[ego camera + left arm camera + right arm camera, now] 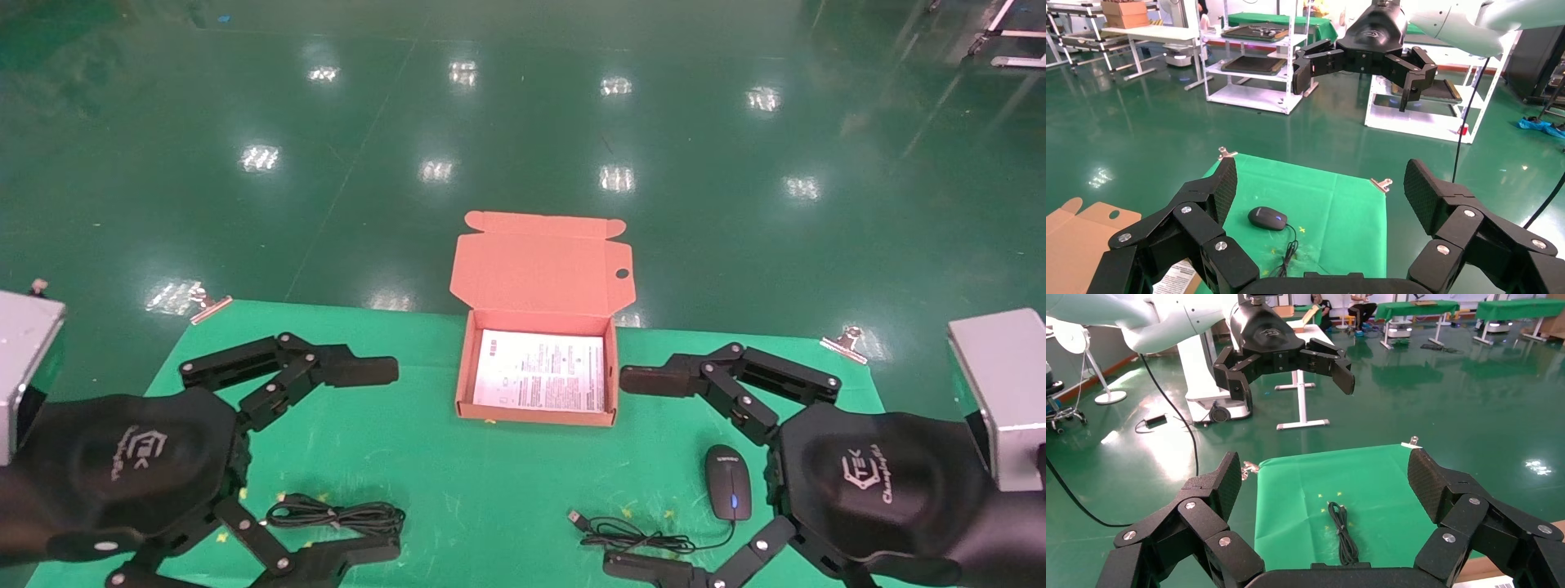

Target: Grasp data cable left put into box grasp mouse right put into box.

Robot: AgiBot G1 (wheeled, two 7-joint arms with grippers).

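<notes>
The salmon-orange box (531,415) stands open mid-table with its holed lid (539,265) folded back and a white printed sheet (543,369) inside. The looped black data cable (335,516) lies on the cloth front left, also in the right wrist view (1343,533). The black mouse (728,482), with a blue-lit wheel, lies front right, its thin cord and USB plug (629,535) trailing left; the left wrist view shows it too (1267,218). My left gripper (384,461) hovers open over the cable's side. My right gripper (633,474) hovers open beside the mouse. Both are empty.
A green cloth (458,482) covers the table, held by metal clips (208,304) (846,341) at the far corners. Beyond the far edge is shiny green floor. Grey blocks (24,343) (1001,384) flank the table left and right.
</notes>
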